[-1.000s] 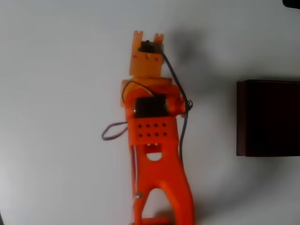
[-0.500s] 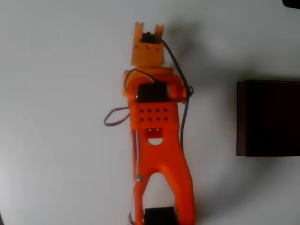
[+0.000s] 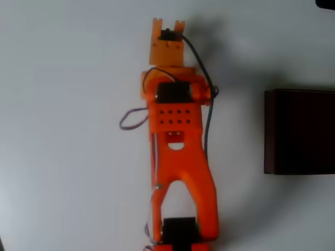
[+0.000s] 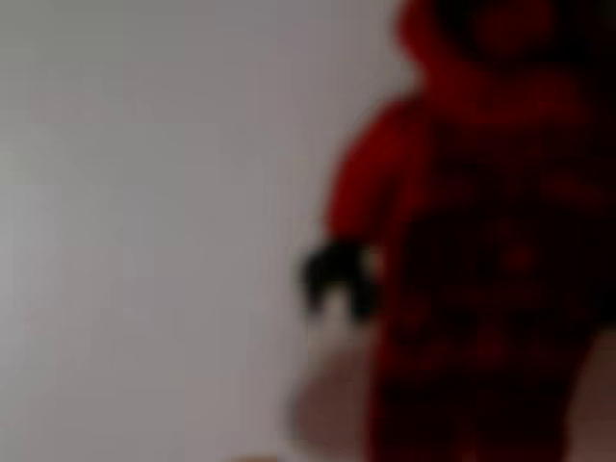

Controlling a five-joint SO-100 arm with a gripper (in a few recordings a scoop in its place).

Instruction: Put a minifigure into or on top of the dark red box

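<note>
Reaching farther toward the frame's top, the arm [image 3: 175, 146] is nearing the minifigure [image 4: 481, 231], box [image 3: 301, 132] well apart at right; gripper state I cannot tell.

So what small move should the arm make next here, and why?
Probably ease forward a touch and close on the minifigure. It looms close and blurred in the wrist view, so the pincer seems nearly on it, while the dark red box sits apart at the overhead view's right. Whether the pincer is open is not discernible.

A blurred red minifigure [image 4: 481, 260] is seen upright and very close at the right of the wrist view, one dark hand lowered against a pale table [image 4: 144, 241].
</note>
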